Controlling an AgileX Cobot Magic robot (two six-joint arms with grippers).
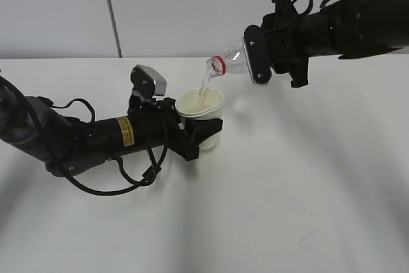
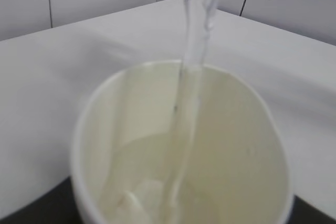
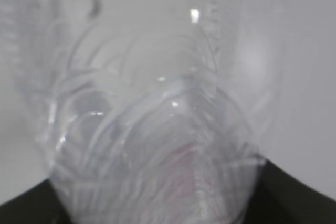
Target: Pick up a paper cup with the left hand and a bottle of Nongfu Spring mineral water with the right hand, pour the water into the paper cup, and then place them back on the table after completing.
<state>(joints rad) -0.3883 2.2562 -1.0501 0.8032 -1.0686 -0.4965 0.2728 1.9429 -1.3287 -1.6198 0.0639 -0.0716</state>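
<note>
Filling the right wrist view, the clear bottle, clamped in the right hand's jaws, pours water into the thin, crushable paper cup gripped mid-wall by the left hand just above the bench.

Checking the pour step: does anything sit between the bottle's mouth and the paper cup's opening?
Nothing visible does. The bottle in the right hand tilts above the paper cup, held by the left hand, and the water streams straight in.

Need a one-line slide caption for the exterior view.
Right gripper tilts the bottle, pouring water into the paper cup held by left gripper.
</note>
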